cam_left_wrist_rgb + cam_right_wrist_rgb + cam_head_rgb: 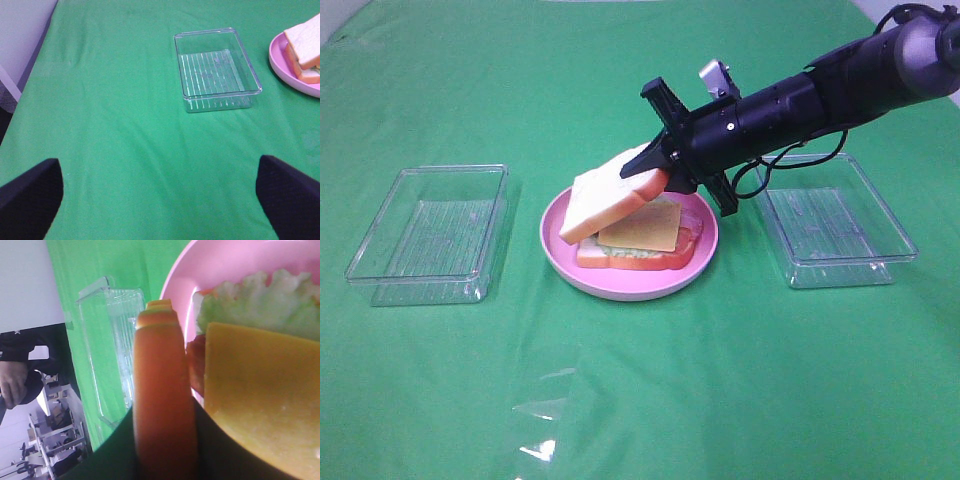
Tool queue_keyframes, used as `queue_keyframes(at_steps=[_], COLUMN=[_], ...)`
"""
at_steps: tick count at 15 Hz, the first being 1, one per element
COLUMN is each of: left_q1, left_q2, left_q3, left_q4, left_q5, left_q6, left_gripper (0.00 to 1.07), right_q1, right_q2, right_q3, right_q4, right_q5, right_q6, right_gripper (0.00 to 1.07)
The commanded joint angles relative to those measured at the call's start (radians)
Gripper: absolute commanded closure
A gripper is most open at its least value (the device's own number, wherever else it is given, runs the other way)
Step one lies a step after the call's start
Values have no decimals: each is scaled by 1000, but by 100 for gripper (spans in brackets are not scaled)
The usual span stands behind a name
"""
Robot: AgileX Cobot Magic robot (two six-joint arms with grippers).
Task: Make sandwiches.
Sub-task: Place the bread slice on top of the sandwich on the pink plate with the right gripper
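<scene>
Here the right gripper [655, 172] reaches in over the pink plate [620, 284], its jaws pinching the orange crust edge of a white bread slice [605, 198]. The slice hangs tilted, its held edge high and its far edge dipping low toward the plate's left side, partly over the stack below without lying flat on it. That stack sits on the plate near the middle of the green counter [640, 400]: a bottom bread slice [630, 260], pale green lettuce [260, 305] on it, a reddish strip of bacon [690, 232] showing at the right, and a square yellow cheese slice [645, 228] on top. In the right wrist view the crust [162, 405] runs straight up between the jaws, with the cheese [260, 400] and lettuce close beside it. A clear plastic tray [430, 235] stands well to the left of the plate and another clear tray [835, 225] to its right, under the arm. The left gripper [160, 195] hovers above bare cloth, its jaws spread wide and holding nothing, with the left tray [216, 69] ahead of it.
</scene>
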Motion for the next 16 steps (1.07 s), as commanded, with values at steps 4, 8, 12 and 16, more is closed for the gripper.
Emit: queue_keyframes(at_steps=[4,8,12,16], left_q1=[-1,-1,-1,-1], left_q2=[-15,-15,-15,-15], left_q3=[3,3,3,3], left_q4=[7,7,7,8], left_q5=[0,0,0,0], left_q6=[-6,-6,-6,-6], left_gripper=[9,9,9,9], right_q1=[-1,-1,-1,-1], right_q2=[2,2,-15,-97], right_q3=[-7,-7,-7,-8], right_q4=[-45,-81,-145,-349], right_q5=[-27,-33,-30,-29], right_q6=[-14,-11,-11,66], right_gripper=[107,105,66,19])
